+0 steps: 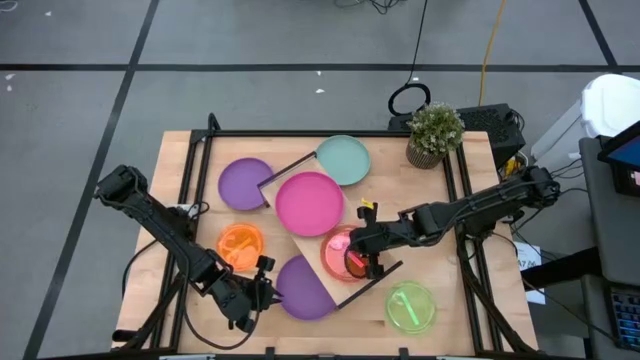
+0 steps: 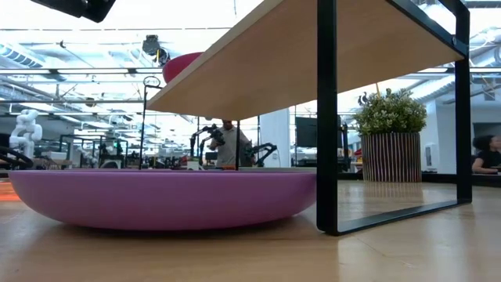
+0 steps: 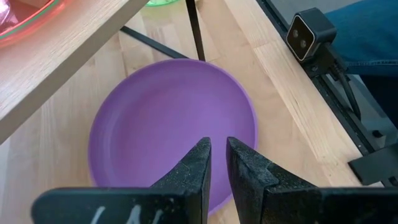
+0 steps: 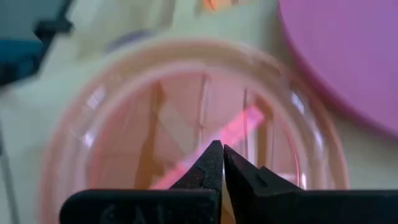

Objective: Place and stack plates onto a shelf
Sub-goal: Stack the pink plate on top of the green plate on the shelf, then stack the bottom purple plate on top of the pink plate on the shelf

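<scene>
While the closed right gripper point(image 1: 362, 262) hovers over the translucent red plastic plate point(image 1: 340, 252) on the light wooden shelf point(image 1: 318, 240), the left gripper point(image 3: 217, 163), fingers narrowly parted and empty, lines up with the opaque purple round plate point(image 3: 171, 127) tucked partly beneath it.

Apart from a paper label reading "A7 06" at the right of the bench, no text, label, brand, number or sign could be read in any of the views. There were also a few pale strokes on the dark body of the left tool point(image 3: 214, 163) in its own wrist view, at about 7 o'clock from the fingertips; they were cut off by the picture's edge and could not be made out as letters. The plates, the shelf, the bench and the plant pot carried no writing that showed. Screens and equipment in the room beyond the bench were too small and dim to read.
</scene>
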Robot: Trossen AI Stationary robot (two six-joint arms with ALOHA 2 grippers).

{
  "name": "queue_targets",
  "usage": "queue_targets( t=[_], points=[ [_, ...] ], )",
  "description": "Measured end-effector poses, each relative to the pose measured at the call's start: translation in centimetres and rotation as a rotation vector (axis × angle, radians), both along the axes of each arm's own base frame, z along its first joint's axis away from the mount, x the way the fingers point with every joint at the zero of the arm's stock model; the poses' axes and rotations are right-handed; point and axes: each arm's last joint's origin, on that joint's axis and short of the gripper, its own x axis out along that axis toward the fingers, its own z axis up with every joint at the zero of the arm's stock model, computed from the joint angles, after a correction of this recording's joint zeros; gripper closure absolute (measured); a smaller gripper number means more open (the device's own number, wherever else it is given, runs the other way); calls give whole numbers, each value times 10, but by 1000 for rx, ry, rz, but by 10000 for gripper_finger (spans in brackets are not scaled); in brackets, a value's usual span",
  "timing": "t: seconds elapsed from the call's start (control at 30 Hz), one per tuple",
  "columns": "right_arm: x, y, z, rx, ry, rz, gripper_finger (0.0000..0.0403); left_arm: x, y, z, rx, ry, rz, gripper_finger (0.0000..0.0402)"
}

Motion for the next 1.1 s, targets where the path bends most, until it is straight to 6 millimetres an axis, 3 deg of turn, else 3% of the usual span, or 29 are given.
queue_targets(
  t=[0.3,0.67,0.87,1.1],
  points=[
    [-7,2,14,14,-69,12,403,0,0,0,-10,7,13,343],
    [-5,5,18,-64,-129,3,403,0,0,-1,-14,8,16,343],
    [-5,5,20,-63,-142,-1,403,-6,5,-16,35,36,-5,343],
    [0,6,26,-41,-225,-13,403,-5,4,-15,34,6,-29,343]
  ],
)
